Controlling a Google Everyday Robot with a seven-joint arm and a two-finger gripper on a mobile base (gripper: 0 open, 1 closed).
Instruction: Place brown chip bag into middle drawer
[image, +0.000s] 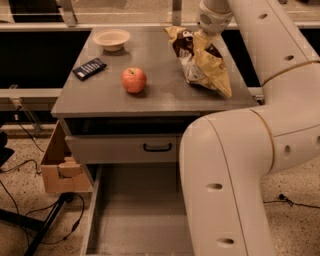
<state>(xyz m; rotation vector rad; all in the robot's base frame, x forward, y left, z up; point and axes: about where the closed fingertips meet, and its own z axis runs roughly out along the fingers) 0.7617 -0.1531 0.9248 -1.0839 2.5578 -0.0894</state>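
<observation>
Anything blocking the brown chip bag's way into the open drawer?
Nothing visible. The gripper sits atop the brown chip bag; the middle drawer shows bare floor, though the arm hides its right side.

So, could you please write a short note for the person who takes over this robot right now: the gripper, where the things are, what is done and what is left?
Gripper: at the back right of the cabinet top, at the upper end of the brown chip bag.
Brown chip bag: at the right side of the cabinet top, not in any drawer. I cannot tell if it is lifted.
Middle drawer: open below, floor bare.
Done: drawer is open, gripper is at the bag.
Left: carry the bag down into the drawer and release it.
The apple lies left of the bag; probably not in the way.
</observation>
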